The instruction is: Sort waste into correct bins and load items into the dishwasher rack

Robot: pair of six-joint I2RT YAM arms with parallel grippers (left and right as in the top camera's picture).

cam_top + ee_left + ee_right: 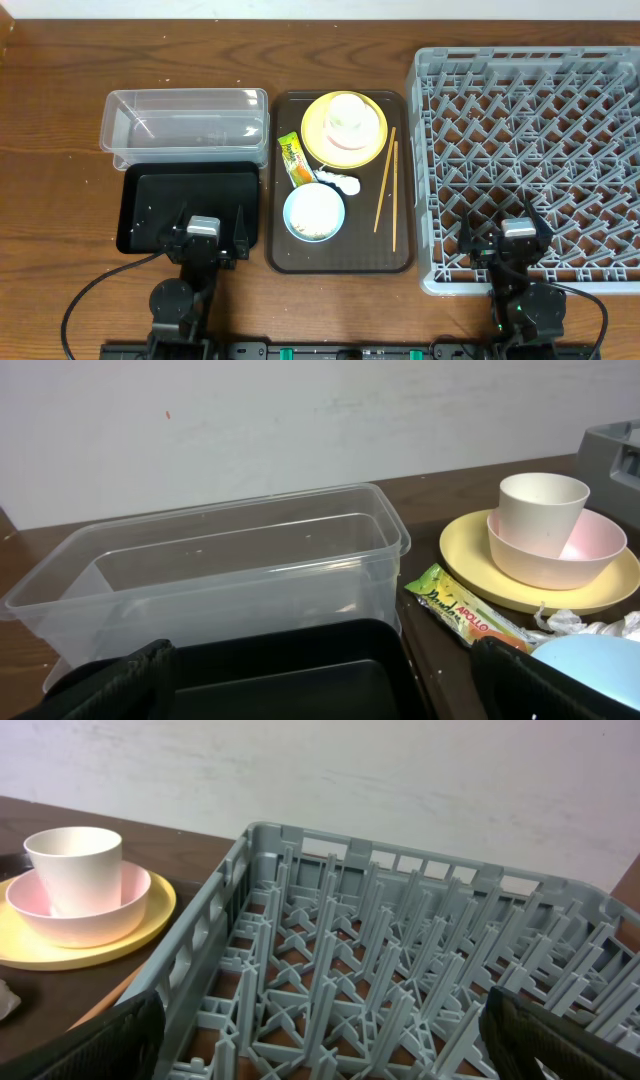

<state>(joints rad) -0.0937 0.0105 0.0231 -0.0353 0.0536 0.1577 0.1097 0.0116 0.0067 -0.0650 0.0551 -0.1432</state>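
On the brown serving tray (340, 258) a white cup (346, 115) stands in a pink bowl on the yellow plate (316, 128). Beside them lie the snack wrapper (293, 160), a white paper wad (345, 183), the light blue bowl (314, 213) and the chopsticks (385, 186). The clear tub (185, 125) and black tray (190, 205) are on the left, the grey rack (530, 150) on the right. My left gripper (207, 224) hangs open over the black tray's (290, 670) near edge. Over the rack's (400, 970) near edge my right gripper (503, 230) is open too, holding nothing.
The left wrist view shows the wrapper (465, 610), the plate (460, 550) and the cup (540, 510) to the right of the clear tub (220, 570). The right wrist view has the cup (75, 865) and plate (150, 920) left of the rack wall. Bare wooden table surrounds everything.
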